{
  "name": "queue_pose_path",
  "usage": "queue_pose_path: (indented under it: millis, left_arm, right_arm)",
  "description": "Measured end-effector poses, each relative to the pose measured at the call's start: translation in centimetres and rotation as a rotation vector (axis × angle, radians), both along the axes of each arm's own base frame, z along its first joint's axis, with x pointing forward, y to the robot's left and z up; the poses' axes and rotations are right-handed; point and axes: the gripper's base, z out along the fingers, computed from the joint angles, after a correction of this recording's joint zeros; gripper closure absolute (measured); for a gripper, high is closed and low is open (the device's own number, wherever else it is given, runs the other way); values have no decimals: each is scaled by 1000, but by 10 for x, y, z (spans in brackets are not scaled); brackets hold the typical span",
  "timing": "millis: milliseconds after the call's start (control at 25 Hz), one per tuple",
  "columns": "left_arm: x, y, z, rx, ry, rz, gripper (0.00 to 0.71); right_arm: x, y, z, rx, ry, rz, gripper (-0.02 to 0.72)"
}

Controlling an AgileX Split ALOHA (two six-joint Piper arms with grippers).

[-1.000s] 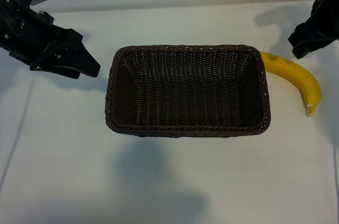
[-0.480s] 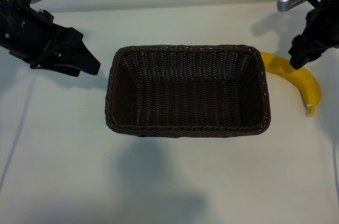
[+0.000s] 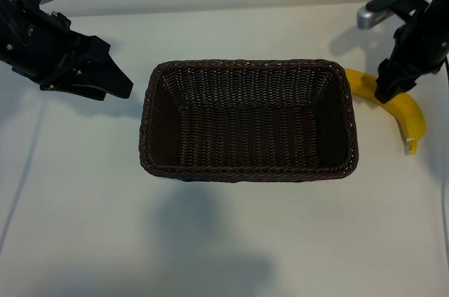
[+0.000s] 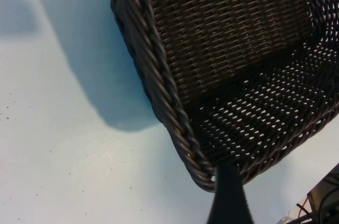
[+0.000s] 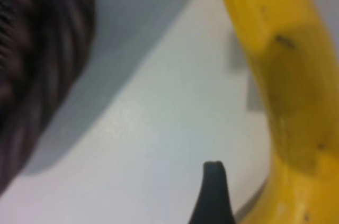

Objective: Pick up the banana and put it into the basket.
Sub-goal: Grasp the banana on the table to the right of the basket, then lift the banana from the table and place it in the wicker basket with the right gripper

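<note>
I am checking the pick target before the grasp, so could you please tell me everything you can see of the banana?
The banana is a single curved fruit, ripe yellow with a few small brown specks and a pale stem tip pointing toward the camera. It lies flat on the white table, just outside the right end of the basket, its far end by the rim. The right gripper stands open over its middle, which it partly hides; no closed grip shows.

One dark fingertip [image 4: 228,195] of the left tool stands just beside the basket [image 4: 233,70], at a rounded corner of its braided rim; pale desk [image 4: 63,144] lies alongside.
</note>
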Motion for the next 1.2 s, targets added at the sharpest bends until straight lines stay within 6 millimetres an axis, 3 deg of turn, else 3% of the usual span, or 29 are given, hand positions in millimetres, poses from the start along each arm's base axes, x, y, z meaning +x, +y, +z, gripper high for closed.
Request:
queue_pose_path:
  millis: [240, 600, 720, 800, 1200]
  left_arm:
    - [0, 0, 0, 0, -1, 1, 184]
    - [0, 0, 0, 0, -1, 1, 184]
    - [0, 0, 0, -5, -1, 2, 184]
    - [0, -1, 1, -14, 0, 5, 184]
    - [0, -2, 1, -21, 0, 6, 184]
  right_arm:
    - [3, 0, -26, -8, 49, 3, 121]
    - [3, 0, -28, -1, 49, -3, 123]
    - [3, 0, -28, -1, 49, -3, 175]
    - [3, 1, -28, -1, 51, -3, 284]
    - [3, 1, -27, 1, 54, -8, 283]
